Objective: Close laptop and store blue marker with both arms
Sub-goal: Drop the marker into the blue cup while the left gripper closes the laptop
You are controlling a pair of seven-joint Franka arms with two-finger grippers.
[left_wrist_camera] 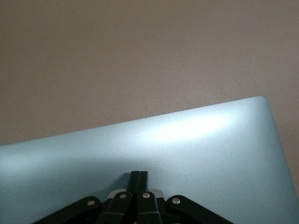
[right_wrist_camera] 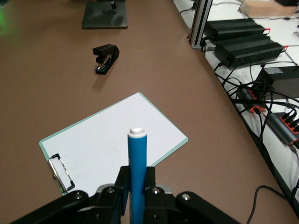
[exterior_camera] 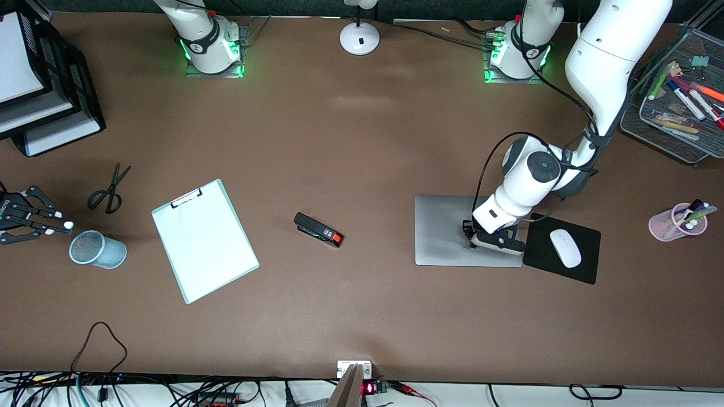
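Note:
The laptop point(exterior_camera: 447, 229) lies closed and flat toward the left arm's end of the table, its silver lid point(left_wrist_camera: 187, 149) facing up. My left gripper point(exterior_camera: 468, 230) is shut, and its fingertips point(left_wrist_camera: 139, 176) rest on the lid with nothing between them. My right gripper point(exterior_camera: 54, 221) hangs at the right arm's end of the table, beside a light-blue mesh cup point(exterior_camera: 97, 249). It is shut on the blue marker point(right_wrist_camera: 137, 149), which sticks out past the fingers with its white end point(exterior_camera: 68, 225) leading.
Scissors point(exterior_camera: 109, 189), a clipboard point(exterior_camera: 203, 240) and a black stapler point(exterior_camera: 318, 230) lie between the two grippers. A white mouse point(exterior_camera: 565, 247) on a black pad point(exterior_camera: 585, 265) sits beside the laptop. A pink pen cup point(exterior_camera: 676, 221), a mesh tray of markers point(exterior_camera: 679, 107) and black paper trays point(exterior_camera: 39, 90) stand at the table's ends.

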